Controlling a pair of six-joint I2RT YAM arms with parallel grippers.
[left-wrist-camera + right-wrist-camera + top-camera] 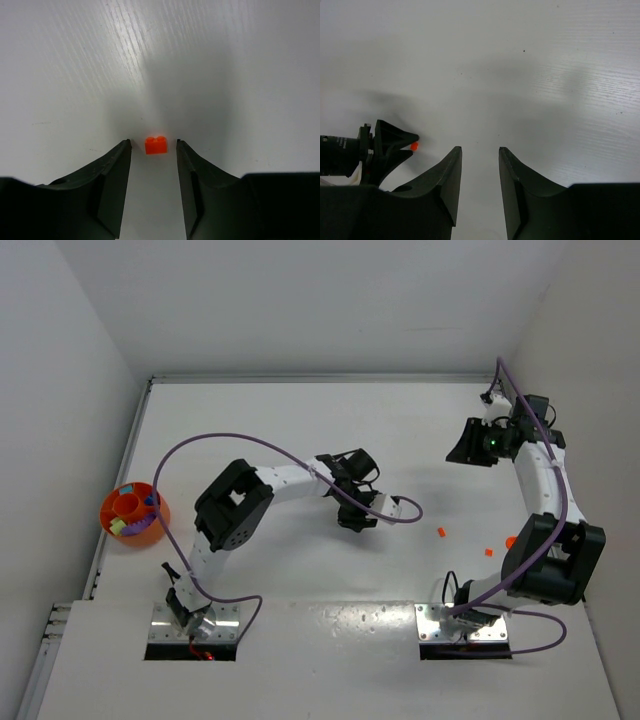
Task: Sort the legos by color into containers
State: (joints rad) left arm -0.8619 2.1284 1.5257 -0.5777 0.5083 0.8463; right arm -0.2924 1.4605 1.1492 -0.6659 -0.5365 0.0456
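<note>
Your left gripper (153, 146), jaws part-open and empty, has the orange lego brick (155, 145) centred between its tips, long axis crosswise

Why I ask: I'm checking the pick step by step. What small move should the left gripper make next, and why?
Probably close the left gripper on the orange brick. In the left wrist view the brick sits on the table between the fingertips, roughly centred, with a slim gap on each side, so nothing grips it yet. Closing should pinch it, ready to lift.
</note>
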